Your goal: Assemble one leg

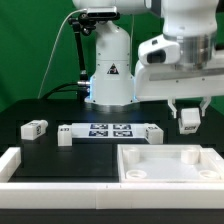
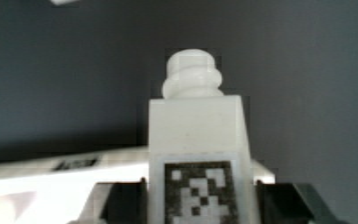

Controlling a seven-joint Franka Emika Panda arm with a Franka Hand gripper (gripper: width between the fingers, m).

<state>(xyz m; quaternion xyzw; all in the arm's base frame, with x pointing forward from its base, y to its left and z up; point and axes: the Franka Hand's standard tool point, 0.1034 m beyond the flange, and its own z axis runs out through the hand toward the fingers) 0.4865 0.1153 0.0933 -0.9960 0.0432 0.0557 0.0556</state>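
Exterior view's far left: a white rail (image 1: 18, 162) wraps the table's (image 1: 60, 108) front corner, and the frame cuts off its right end. Next, a small tagged block (image 1: 35, 128) lies loose. A second block (image 1: 63, 136) sits just beside the marker board (image 1: 110, 130), and a third block (image 1: 153, 135) sits at the board's other end; their tags are too small to read. Further right, the gripper (image 1: 188, 115) is in the air, clamped on the leg (image 1: 188, 124), held off the table near the tray-like part's (image 1: 150, 152) far rim. The fingers are visible from here. The wrist view is blurry but clearer on the leg (image 2: 197, 140): a short white rectangular block with a rounded knobbed peg at the free end and a black-and-white tag on the face between the dark fingers (image 2: 119, 205). The tray has a raised rim and four small bosses inside, and its right side is cut off.
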